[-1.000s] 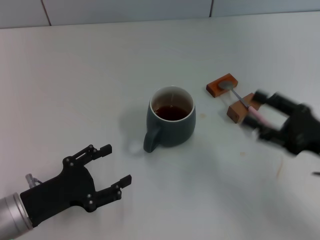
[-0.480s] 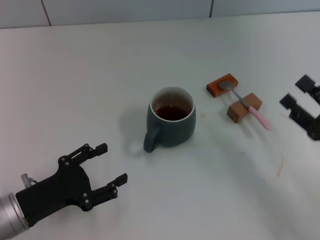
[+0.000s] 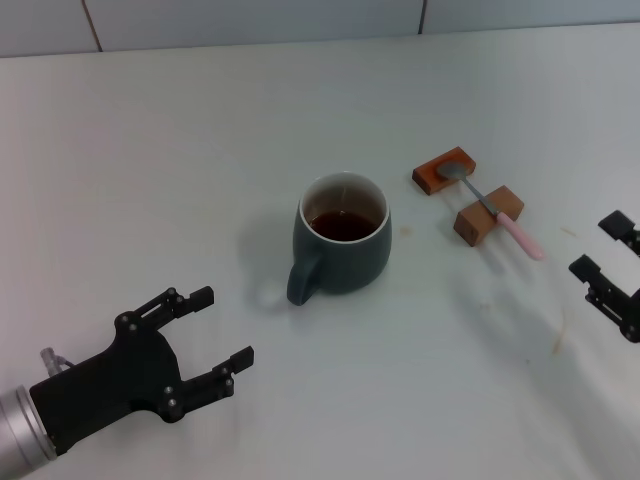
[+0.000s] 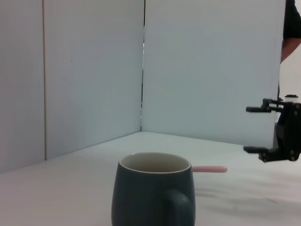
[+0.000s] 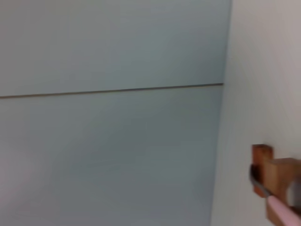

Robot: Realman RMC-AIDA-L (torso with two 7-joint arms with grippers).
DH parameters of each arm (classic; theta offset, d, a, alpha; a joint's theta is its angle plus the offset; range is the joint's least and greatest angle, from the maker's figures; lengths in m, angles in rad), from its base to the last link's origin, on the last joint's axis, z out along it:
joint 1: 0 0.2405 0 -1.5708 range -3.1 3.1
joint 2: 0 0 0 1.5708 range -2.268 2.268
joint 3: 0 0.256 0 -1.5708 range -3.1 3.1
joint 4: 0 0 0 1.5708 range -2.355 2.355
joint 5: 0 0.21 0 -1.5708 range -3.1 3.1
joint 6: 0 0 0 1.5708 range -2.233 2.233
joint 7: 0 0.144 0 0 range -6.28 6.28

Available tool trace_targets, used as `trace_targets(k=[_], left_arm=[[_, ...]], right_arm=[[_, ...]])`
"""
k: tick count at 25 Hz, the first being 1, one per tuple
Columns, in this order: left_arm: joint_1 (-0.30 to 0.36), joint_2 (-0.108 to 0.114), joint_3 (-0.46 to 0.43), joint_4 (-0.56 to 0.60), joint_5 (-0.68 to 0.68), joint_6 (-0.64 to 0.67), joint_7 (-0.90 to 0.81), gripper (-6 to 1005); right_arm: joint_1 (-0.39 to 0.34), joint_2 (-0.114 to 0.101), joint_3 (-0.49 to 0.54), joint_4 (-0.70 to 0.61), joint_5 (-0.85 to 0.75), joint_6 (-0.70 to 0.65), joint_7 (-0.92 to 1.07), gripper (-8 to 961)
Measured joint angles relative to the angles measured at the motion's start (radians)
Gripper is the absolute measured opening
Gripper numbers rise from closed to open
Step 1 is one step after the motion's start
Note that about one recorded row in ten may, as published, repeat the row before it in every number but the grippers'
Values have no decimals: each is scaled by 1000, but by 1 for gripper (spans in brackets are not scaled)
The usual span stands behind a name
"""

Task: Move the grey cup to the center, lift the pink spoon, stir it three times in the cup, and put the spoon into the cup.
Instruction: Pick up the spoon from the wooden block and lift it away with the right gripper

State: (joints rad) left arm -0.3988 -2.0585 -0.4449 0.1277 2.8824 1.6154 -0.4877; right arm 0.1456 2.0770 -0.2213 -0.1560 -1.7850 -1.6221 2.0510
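- Biggest thing is the white table (image 3: 200, 160), and the main change on it: the right gripper (image 3: 608, 262) was right over the spoon's handle end a second ago, and now it's backed way off to the right edge of the head view, well clear of the spoon. Its fingers are spread apart with nothing between them, so it came away empty.
- My read: the spoon pickup hasn't happened. That arm will have to come back in before any stirring can start.
- The left gripper (image 3: 220, 330) sits front-left on the table, apart from the mug, fingers spread and holding nothing. It slid back a touch toward the robot over the last second and has pretty much stopped.
- The grey cup (image 3: 343, 247) hasn't budged. It's upright about mid-table, handle pointing toward the left arm, with dark liquid inside. Looks to me like the "move to center" part is done.
- The pink spoon (image 3: 500, 218) is still propped across the wooden blocks (image 3: 488, 215) to the right of the cup, metal bowl on the far block, pink handle sticking out past the near one.
- Count: one cup, one spoon, two blocks, two grippers, both empty.
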Motion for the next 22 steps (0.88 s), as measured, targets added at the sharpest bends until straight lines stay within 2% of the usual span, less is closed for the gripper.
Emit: trace_targets(k=[9,22], left_arm=[[0,0,0,1,0,0,-1,813],[1,0,-13,1,0,-3,1,813]], right_arm=[[8,1,-2,17,-23,71,-42,750],[63,2,-1,27,-45,161,-93,749]])
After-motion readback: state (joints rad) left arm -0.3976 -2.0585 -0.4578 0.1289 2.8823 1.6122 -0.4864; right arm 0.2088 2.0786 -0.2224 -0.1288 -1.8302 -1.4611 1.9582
